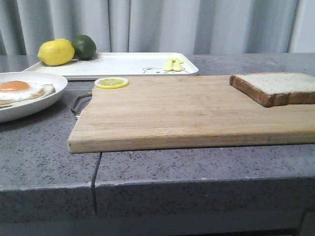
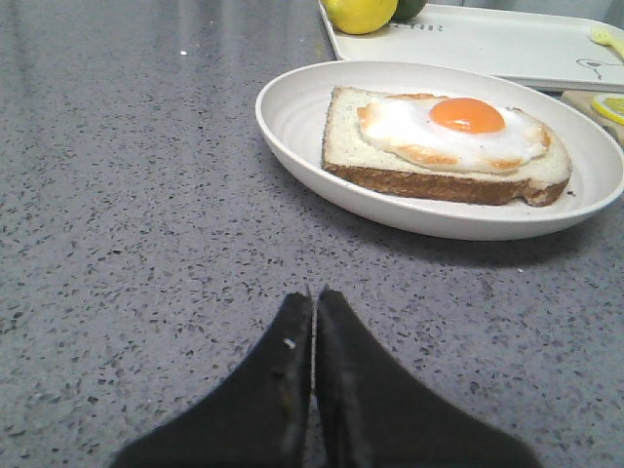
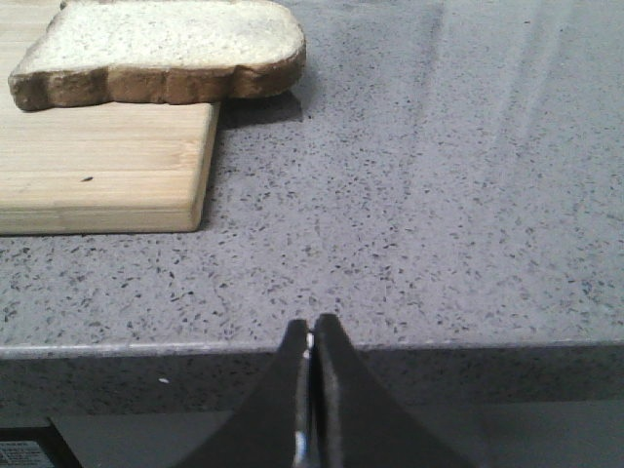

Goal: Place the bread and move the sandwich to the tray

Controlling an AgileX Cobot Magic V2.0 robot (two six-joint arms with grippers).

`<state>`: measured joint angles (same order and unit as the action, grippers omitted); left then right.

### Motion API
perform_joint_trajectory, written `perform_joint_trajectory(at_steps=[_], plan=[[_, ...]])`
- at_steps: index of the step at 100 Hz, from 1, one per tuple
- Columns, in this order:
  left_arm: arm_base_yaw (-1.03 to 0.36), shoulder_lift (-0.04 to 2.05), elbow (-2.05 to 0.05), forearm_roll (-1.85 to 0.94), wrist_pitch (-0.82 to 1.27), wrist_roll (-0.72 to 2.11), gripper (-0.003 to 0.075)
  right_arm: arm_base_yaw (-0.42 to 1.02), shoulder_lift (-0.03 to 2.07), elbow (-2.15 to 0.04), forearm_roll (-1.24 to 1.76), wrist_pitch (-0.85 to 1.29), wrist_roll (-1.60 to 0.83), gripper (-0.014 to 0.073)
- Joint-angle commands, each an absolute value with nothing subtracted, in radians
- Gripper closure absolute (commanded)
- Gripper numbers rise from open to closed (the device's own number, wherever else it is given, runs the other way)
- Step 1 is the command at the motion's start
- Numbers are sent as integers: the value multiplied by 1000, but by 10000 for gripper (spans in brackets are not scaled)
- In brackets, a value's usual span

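Both grippers, left gripper (image 2: 313, 292) and right gripper (image 3: 311, 322), sitting clenched and empty, nothing started: bread (image 1: 278, 87) lying on cutting board (image 1: 172, 110) corner, open sandwich (image 2: 444, 141) waiting on plate (image 2: 292, 112), tray (image 1: 128, 64) behind; probably needing right opening, reaching for bread.

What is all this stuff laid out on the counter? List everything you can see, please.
bread: one loose slice, pale with brown crust, on the cutting board's right end, overhanging its edge
cutting board: one, light wood, mid-counter
plate: one, white, round, left of the board
open sandwich: one bread slice topped by a fried egg with orange yolk, on the plate
tray: one, white, rectangular, behind the board
lemon: one, yellow, on the tray's left end
lime: one, dark green, beside the lemon
lemon slice: one, yellow, at the board's back left corner
left gripper: black, shut, empty
right gripper: black, shut, empty
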<state>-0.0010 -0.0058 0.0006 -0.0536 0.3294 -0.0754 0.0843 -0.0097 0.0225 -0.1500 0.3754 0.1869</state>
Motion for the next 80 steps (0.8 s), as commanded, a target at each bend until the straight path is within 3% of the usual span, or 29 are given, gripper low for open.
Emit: perform_joint_trajectory(at_steps=[1,80], plan=[[1,-36,16,-53,280,-80,740,78,-31,30,-161,338,186,655],[1,-36,16,-21,217,-80,740,78,-31,30,-161,264,186,655]])
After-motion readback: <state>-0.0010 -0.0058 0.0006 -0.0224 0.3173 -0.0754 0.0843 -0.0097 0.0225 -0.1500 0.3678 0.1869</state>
